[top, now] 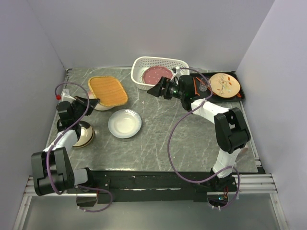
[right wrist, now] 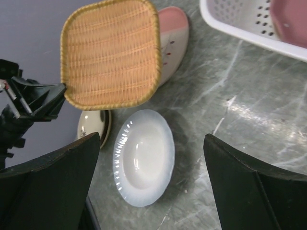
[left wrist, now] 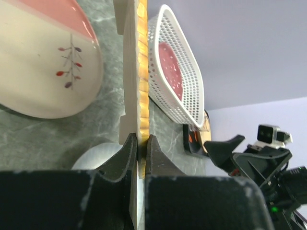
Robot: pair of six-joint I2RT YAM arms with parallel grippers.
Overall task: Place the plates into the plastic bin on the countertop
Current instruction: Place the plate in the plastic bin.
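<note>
Orange wicker fills the left gripper's (top: 90, 100) grasp: its jaws are closed down to the thickness of the rim of the orange woven plate (top: 108, 90), which extends ahead of the hand and overlaps a cream plate with a leaf sprig (left wrist: 43, 62).

The step in hand looks like handing this plate over on its way to the plastic bin (top: 140, 64), which sits well ahead of that hand and off to its right, with a speckled pink plate (top: 158, 75) inside. The next move calls for a swing forward and right, and then a tilt to slip the plate in beside the pink one.

The right gripper (top: 158, 89) hovers just short of the bin, spread wide and empty, and is waiting to take the plate.

Only the left wrist view shows the pinch edge-on. The right wrist view adds the white plate (right wrist: 144, 158) lying on the countertop (right wrist: 230, 120) beneath its open fingers.
</note>
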